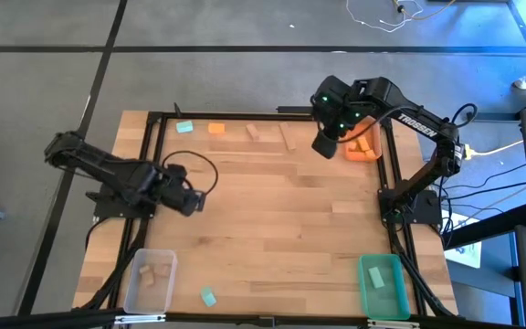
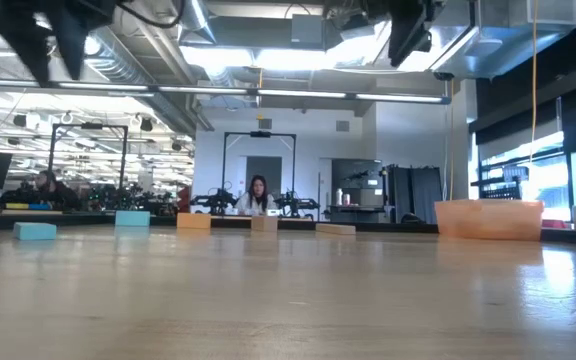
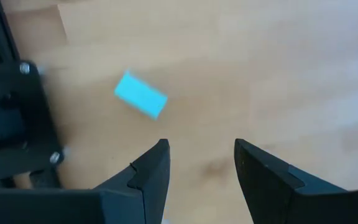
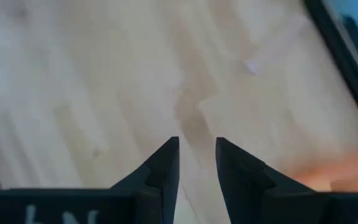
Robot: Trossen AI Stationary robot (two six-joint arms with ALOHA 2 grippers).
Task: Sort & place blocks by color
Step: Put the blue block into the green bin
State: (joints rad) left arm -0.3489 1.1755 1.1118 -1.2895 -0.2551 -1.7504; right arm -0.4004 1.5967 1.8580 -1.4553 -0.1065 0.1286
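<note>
Small blocks lie flat along the table's far edge: a teal block [image 1: 184, 127], an orange block [image 1: 216, 129] and two pale wood blocks [image 1: 253, 132] [image 1: 288, 137]. Another teal block [image 1: 208, 296] lies near the front edge. My left gripper [image 1: 190, 199] hangs open over the table's left side. In its wrist view a teal block [image 3: 140, 95] lies on the wood ahead of the empty fingers. My right gripper [image 1: 325, 143] is raised at the far right beside the orange bin [image 1: 363, 148], open by a narrow gap with nothing in it [image 4: 197, 152].
A clear bin [image 1: 149, 279] holding wood blocks stands at the near left corner, and a green bin [image 1: 382, 285] at the near right. A black frame [image 1: 153, 119] runs round the table. The middle of the table [image 1: 281, 210] is bare wood. A person sits in the room beyond [image 2: 258, 195].
</note>
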